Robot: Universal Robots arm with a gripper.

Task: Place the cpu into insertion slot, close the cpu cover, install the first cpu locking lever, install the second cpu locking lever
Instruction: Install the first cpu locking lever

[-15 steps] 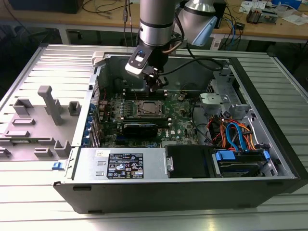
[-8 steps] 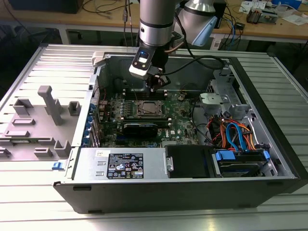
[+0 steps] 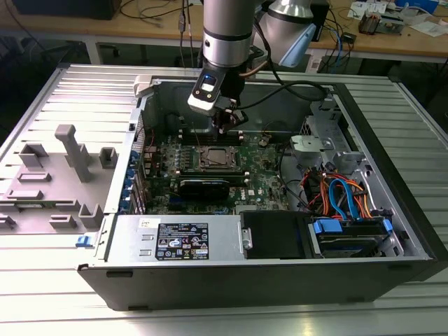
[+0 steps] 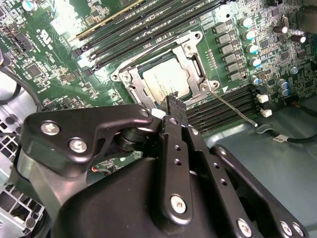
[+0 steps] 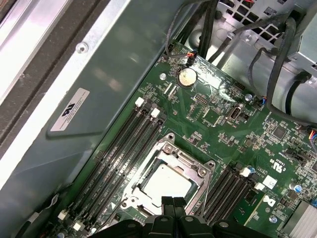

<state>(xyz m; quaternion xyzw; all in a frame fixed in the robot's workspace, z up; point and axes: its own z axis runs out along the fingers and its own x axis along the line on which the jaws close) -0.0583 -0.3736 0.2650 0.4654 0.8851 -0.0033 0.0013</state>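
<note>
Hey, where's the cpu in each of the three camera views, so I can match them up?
Exterior view: the cpu sits mid-motherboard, near the gripper tip.
Second wrist view: cpu inside the silvery cpu cover, just beyond the gripper.
First wrist view: cpu inside the same frame, by the gripper tip.
Shared landmark: the long black RAM slots flanking the socket.

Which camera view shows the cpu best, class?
The first wrist view: the cpu looms largest there, its silver top almost wholly visible. The second wrist view shows it at a slant, one corner hidden. The exterior view shows it from afar, amid the motherboard.
</note>
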